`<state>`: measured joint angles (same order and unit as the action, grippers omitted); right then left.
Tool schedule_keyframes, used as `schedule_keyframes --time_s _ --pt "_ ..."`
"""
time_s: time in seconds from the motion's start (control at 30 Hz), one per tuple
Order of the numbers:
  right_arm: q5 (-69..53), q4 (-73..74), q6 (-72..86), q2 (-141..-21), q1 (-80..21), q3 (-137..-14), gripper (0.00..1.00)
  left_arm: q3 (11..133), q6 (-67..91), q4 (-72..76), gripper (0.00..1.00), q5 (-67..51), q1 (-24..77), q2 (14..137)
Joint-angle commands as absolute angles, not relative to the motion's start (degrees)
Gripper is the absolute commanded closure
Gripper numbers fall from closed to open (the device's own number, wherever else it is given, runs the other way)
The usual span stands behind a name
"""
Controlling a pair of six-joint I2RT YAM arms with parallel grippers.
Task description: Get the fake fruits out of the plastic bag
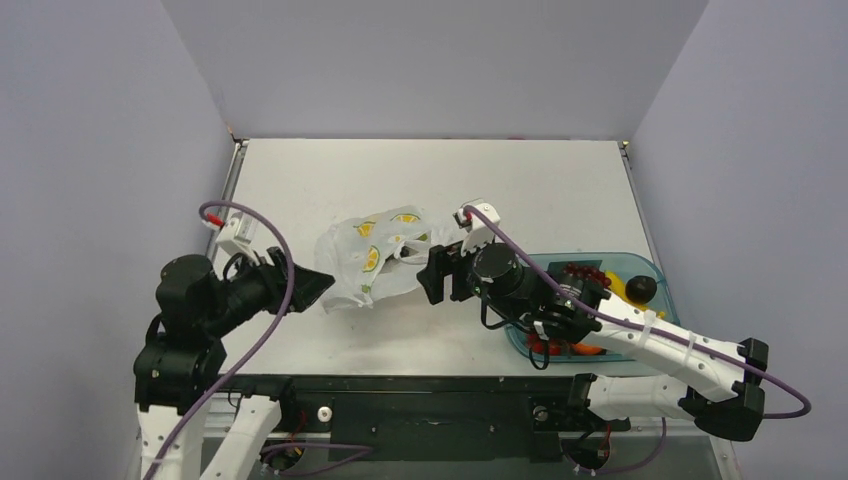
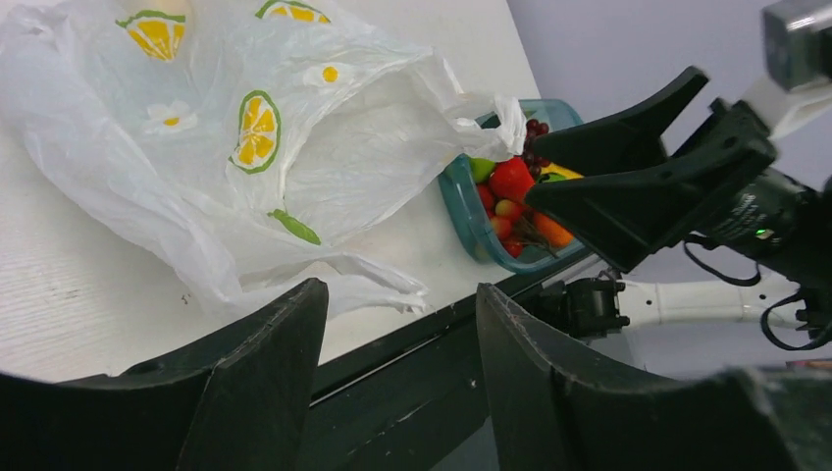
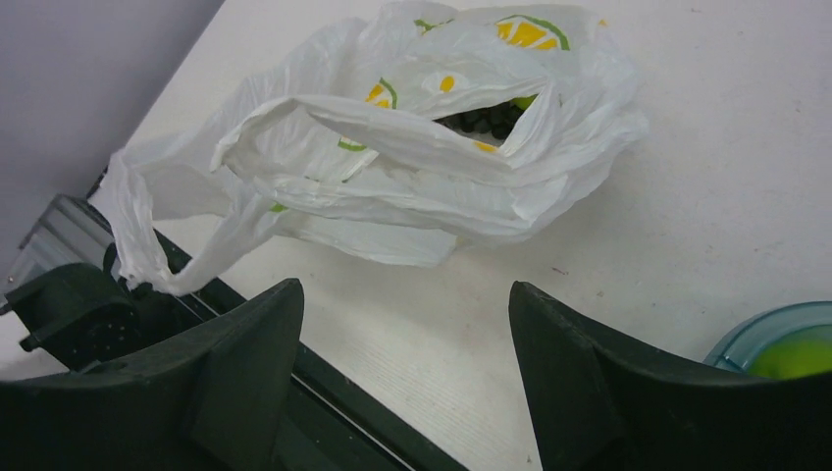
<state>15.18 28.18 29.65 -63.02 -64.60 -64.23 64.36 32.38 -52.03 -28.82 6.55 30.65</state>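
Observation:
The plastic bag [image 1: 372,255], white with lemon prints, lies crumpled on the table between my grippers. Its mouth faces the right wrist view [image 3: 422,128], where dark purple grapes [image 3: 484,119] and a bit of green show inside. My left gripper [image 1: 318,290] is open and empty at the bag's left lower edge [image 2: 245,147]. My right gripper [image 1: 432,277] is open and empty just right of the bag, near its handles. Other fake fruits lie in the teal tray [image 1: 640,258]: a strawberry [image 2: 512,180], an orange piece [image 2: 554,231], dark red grapes [image 1: 580,270] and a green fruit [image 3: 800,358].
The teal tray [image 2: 459,196] sits at the right near the front edge, partly under my right arm. The black front rail [image 1: 430,385] runs along the table's near edge, close below both grippers. Grey walls enclose the table on three sides.

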Motion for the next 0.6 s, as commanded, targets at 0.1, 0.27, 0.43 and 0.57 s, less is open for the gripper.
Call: schedule_keyframes --time_s 0.1,0.27,0.43,0.57 --pt "25.4 32.23 35.95 -62.88 -64.95 -69.77 0.25 73.39 18.04 -55.45 0.45 -31.12 7.68 39.65" --pt "27.44 36.04 39.58 -67.06 -64.57 -75.61 0.25 77.06 14.73 -60.13 0.47 -21.3 14.13 44.66" --pt "27.62 37.4 43.45 -69.51 -64.19 -78.64 0.24 77.99 13.81 -60.14 0.47 -6.85 32.29 48.26" --pt "23.77 37.18 43.99 -70.46 -61.76 -78.74 0.24 75.89 9.79 -58.34 0.45 0.24 46.81 51.18"
